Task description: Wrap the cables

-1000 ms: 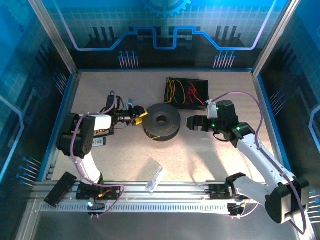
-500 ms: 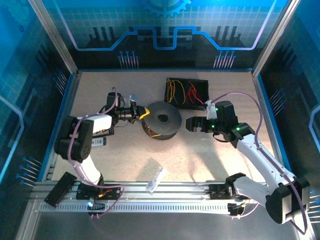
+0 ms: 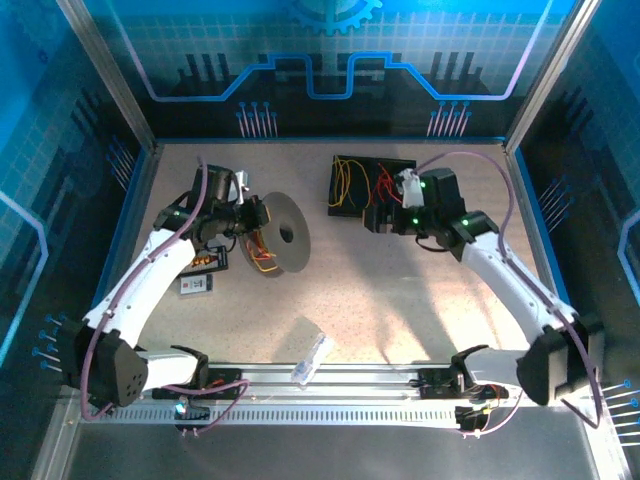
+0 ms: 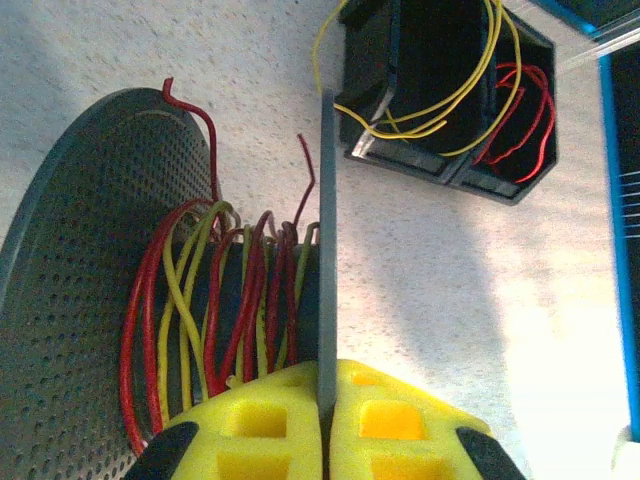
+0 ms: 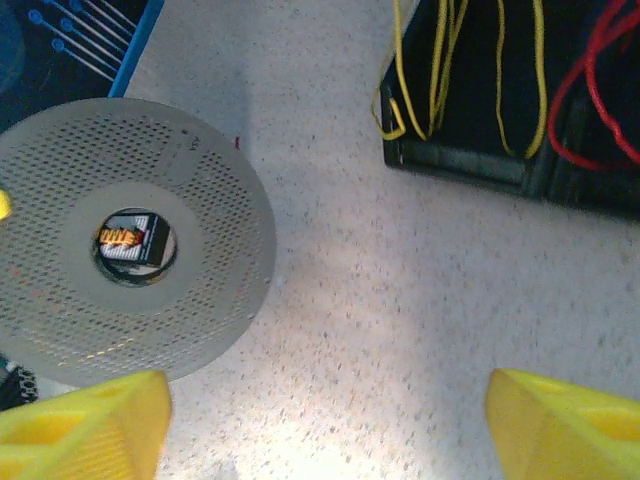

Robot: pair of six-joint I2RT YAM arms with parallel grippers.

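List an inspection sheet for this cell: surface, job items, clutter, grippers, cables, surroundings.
Surface: speckled beige tabletop, no spills seen.
Job's things: thin red and yellow wires partly wound on dark grey perforated round spool, tipped on edge; more in black rectangular tray.
Clutter: clear plastic bag near aluminium front rail; small flat packet left of spool.
Grippers: left gripper shut on spool flange; right gripper open, empty.
Cables: purple arm cables arching free.
Surroundings: blue printed enclosure walls.

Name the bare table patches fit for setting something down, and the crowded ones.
Free: the table between spool, right arm and clear bag; also left of the black tray. Crowded: around the left tool and small boxes.
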